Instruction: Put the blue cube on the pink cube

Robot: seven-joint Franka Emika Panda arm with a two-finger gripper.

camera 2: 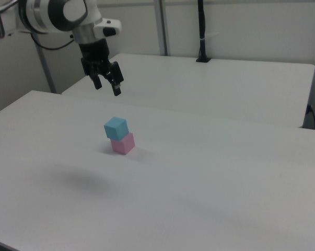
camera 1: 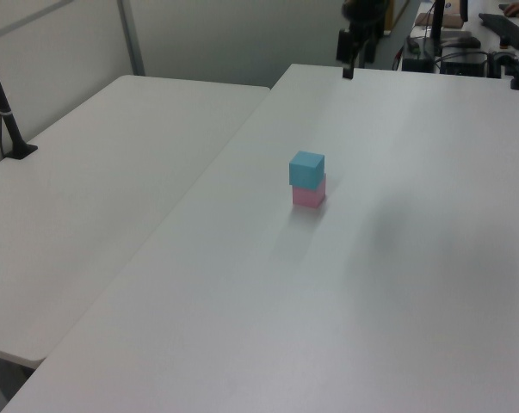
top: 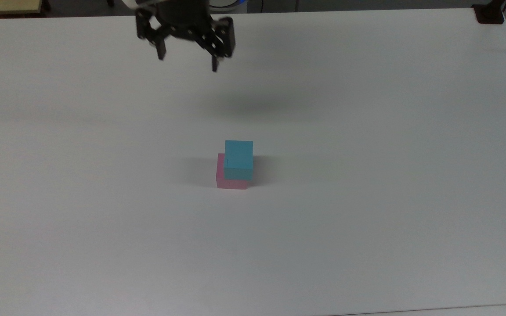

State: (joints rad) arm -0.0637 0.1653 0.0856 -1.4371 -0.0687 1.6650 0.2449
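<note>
This looks like a robotics lab or office workroom: plain white tables point(camera 1: 113, 172) pushed side by side, a black clamp-on pole point(camera 2: 201, 31) fixed at one table's edge, and, in the left view's far right, what may be a keyboard point(camera 1: 509, 21) (hard to make out).

The white table point(top: 367, 131) carries the pink cube point(top: 232, 183) resting directly on its surface near the middle, with bare white top all around it, and in the left view a second white table point(camera 1: 95, 172) stands just beside it.
</note>
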